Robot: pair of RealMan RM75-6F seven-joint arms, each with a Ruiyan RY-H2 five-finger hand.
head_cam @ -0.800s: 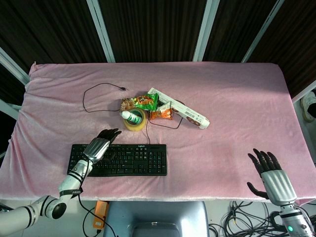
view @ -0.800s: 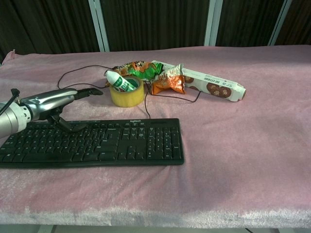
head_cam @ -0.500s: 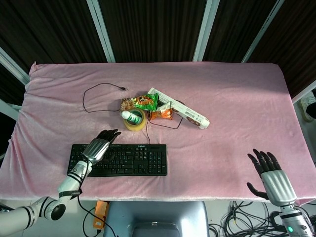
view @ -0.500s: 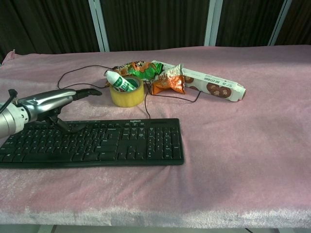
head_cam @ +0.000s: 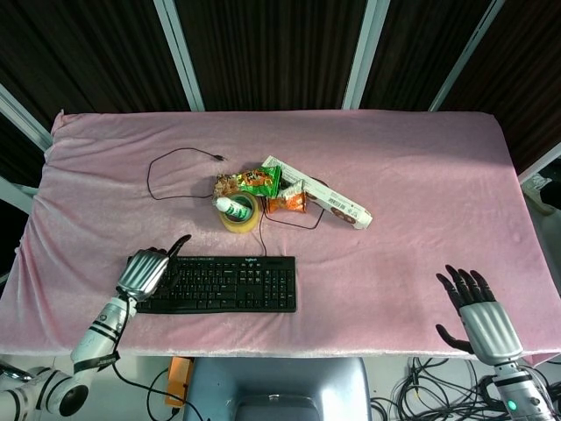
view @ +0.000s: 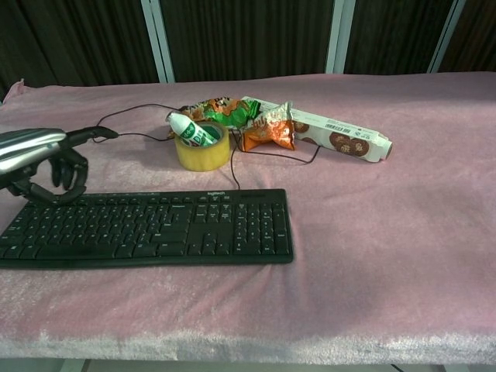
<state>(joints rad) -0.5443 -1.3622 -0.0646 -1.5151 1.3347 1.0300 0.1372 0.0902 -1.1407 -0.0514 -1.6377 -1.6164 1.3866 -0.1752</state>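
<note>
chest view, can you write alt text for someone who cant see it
A robot's left hand, fingers curled, hovers over the left end of a black keyboard on a pink cloth-covered table. Behind lie a tape roll with a small bottle on it, snack bags and a biscuit box.

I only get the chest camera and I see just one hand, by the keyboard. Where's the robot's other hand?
Observer: The right hand is over the front right corner of the pink table. Only the head view shows it.
Operator: Is it holding anything?
Observer: No, it holds nothing and its fingers are spread apart.
Operator: Which way is it turned?
Observer: Its silvery back faces up and the dark fingers point away from the robot, toward the far side of the table.
</note>
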